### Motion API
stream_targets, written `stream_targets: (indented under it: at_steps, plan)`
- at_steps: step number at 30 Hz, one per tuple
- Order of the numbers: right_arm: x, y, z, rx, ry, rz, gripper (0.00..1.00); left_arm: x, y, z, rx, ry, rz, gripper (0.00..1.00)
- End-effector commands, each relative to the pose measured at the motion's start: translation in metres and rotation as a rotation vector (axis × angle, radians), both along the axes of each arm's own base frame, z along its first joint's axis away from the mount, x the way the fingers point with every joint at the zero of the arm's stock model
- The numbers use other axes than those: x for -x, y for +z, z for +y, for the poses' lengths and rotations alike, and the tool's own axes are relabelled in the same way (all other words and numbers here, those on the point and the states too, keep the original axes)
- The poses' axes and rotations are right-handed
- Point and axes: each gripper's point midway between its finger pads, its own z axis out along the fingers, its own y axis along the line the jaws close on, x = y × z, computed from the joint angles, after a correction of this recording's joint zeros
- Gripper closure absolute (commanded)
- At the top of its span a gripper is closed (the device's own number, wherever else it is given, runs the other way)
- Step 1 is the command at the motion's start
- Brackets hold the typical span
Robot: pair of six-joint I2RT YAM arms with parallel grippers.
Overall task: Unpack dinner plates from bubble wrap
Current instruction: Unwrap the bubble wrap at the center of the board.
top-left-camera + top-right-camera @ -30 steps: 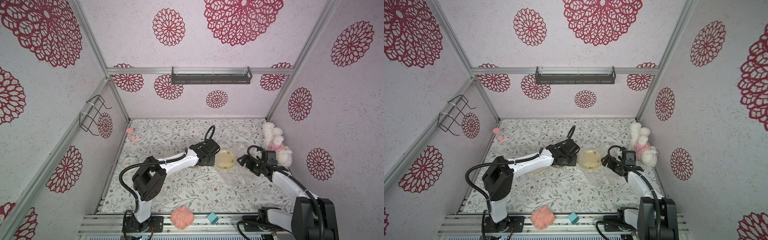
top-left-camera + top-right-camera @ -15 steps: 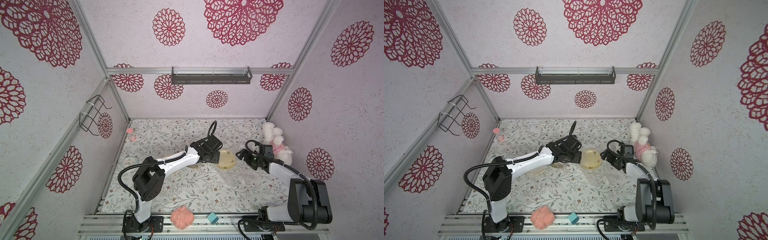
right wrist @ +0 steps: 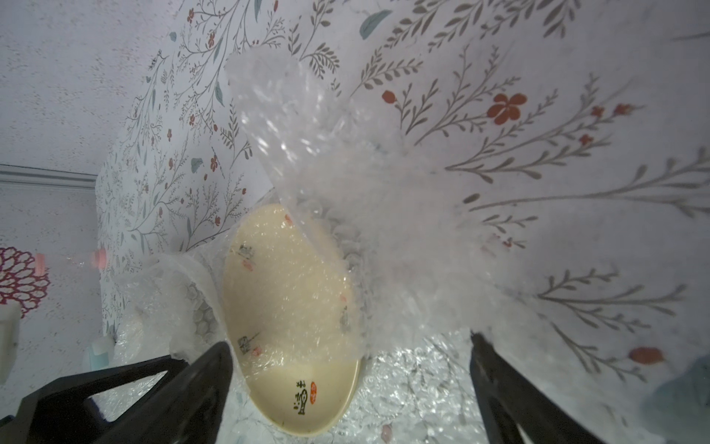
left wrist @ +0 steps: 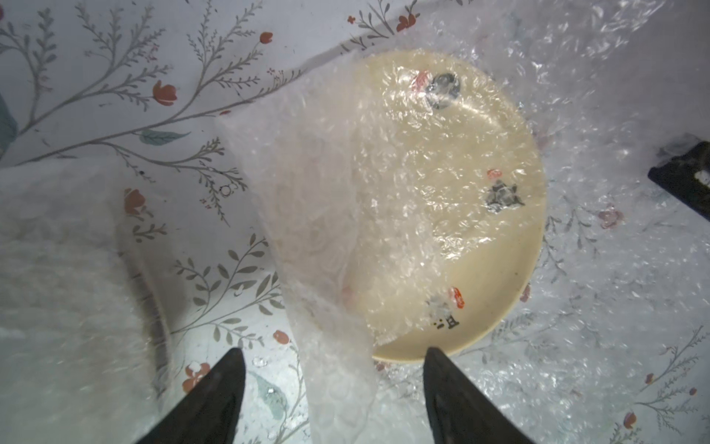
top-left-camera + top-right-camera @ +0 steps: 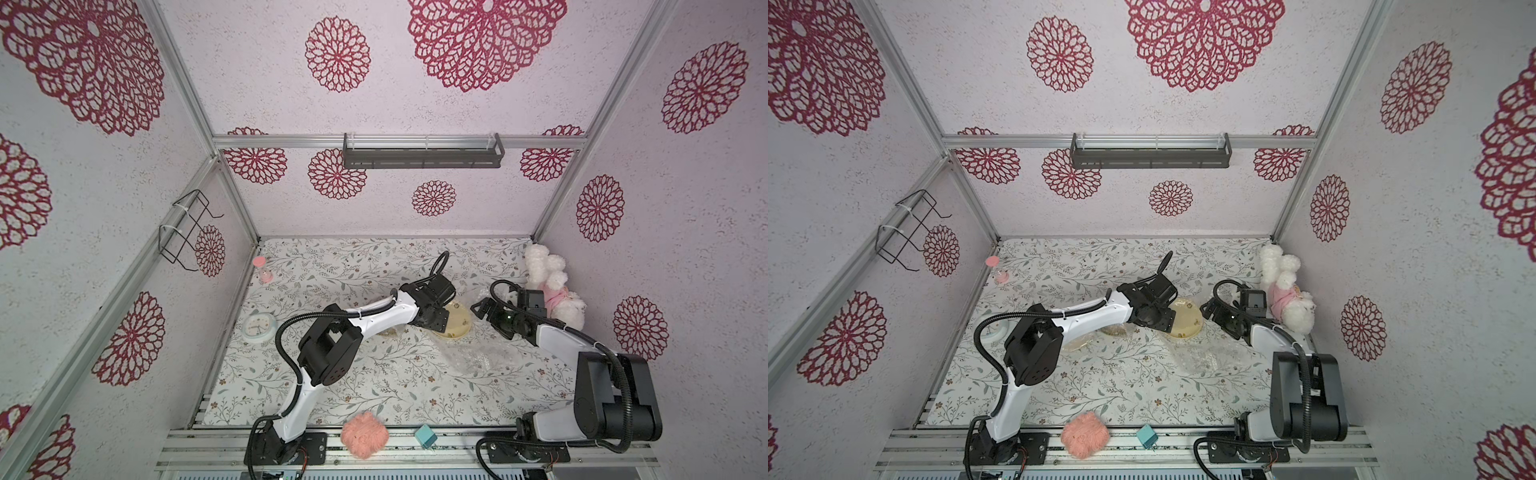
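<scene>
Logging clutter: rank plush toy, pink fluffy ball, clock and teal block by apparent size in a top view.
1. plush toy
2. pink fluffy ball
3. clock
4. teal block
Ball over clock unsure: ball sits nearer camera.

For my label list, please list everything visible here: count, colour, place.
dinner plate: one, cream with dark motifs, mid-table, partly covered
bubble wrap: clear, sheet count unclear, over and around the plate
wrapped bundle: one, clear wrap, beside the plate, contents unclear
clock: one, white, table's left edge
hourglass: one, pink, far left corner
plush toy: one, white and pink, right wall
fluffy ball: one, pink, front rail
cube: one, teal, front rail
shelf: one, dark, back wall
wire rack: one, black, left wall
left gripper: one, black, open, over the plate's edge
right gripper: one, black, open, at the plate's edge
</scene>
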Motion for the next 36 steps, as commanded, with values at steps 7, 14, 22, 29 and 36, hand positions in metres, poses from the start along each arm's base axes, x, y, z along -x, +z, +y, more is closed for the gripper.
stream_targets:
  at_steps: [7, 14, 22, 29, 36]
  plan:
    - [-0.001, 0.012, 0.001, -0.028, -0.017, -0.045, 0.03, -0.005, -0.005, 0.003, -0.069, -0.035, -0.027, 0.50]
    - [0.000, 0.010, 0.001, -0.025, -0.009, -0.041, 0.03, -0.005, 0.002, 0.016, -0.090, -0.005, -0.050, 0.78]
    - [-0.003, 0.010, 0.001, -0.029, -0.012, -0.042, 0.03, -0.003, 0.009, 0.026, -0.073, 0.032, -0.060, 0.84]
    - [-0.007, 0.010, 0.002, -0.036, -0.015, -0.043, 0.03, -0.005, 0.016, 0.038, -0.075, 0.071, -0.072, 0.85]
    - [-0.014, 0.011, 0.003, -0.043, -0.016, -0.043, 0.03, -0.007, 0.013, 0.048, -0.080, 0.096, -0.067, 0.85]
